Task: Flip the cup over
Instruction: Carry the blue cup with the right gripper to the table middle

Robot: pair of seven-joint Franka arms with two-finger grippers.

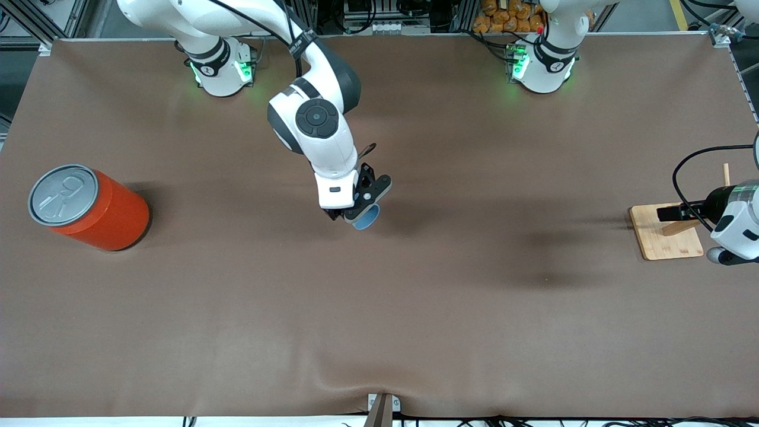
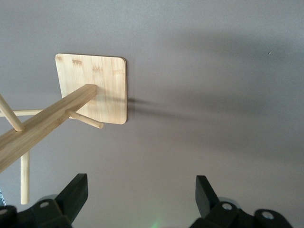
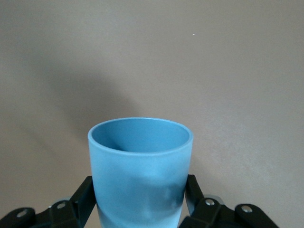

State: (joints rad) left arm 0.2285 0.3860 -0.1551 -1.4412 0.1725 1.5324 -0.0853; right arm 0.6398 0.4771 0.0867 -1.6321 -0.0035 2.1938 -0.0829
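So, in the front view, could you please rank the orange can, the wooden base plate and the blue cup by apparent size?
1. Orange can
2. Wooden base plate
3. Blue cup, partly hidden by the right tool holding it above the table.

Small light-blue tapered cup (image 1: 366,218) (image 3: 140,171), tilted, gripped above mid-table, darker blue inside

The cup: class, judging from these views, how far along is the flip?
Done: the right gripper has shut on the cup over mid-table. In hand: the cup is tilted, its open mouth visible in the front view. Left: setting it down and letting go. The left gripper waits open beside the wooden rack.
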